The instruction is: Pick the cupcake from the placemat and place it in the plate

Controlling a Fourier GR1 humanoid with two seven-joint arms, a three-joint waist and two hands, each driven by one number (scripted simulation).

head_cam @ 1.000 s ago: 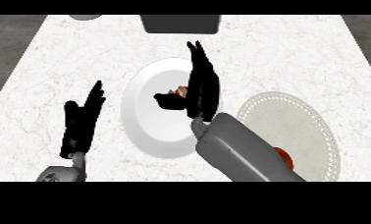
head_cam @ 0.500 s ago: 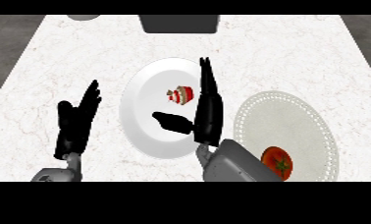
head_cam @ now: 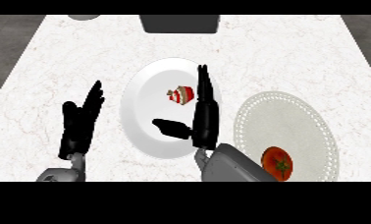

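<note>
The cupcake [head_cam: 181, 95], red and white with a brown base, lies on the white plate [head_cam: 148, 120] in the middle of the counter. My right hand [head_cam: 204, 115] is open just to the right of the cupcake, fingers straight and pointing away, thumb spread out over the plate; it does not touch the cupcake. The pale lace placemat [head_cam: 290, 120] lies to the right of the plate. At the lower left my left hand [head_cam: 78, 122] rests open, fingers up, holding nothing.
A red tomato [head_cam: 278, 163] sits on the near part of the placemat, beside my right forearm [head_cam: 232, 166]. A dark grey box [head_cam: 179, 23] stands at the counter's far edge, and a grey round object [head_cam: 85, 16] shows at the far left.
One second ago my right hand was curled round the cupcake above the plate. It has since let go and drawn back toward me; the cupcake now lies on the plate.
</note>
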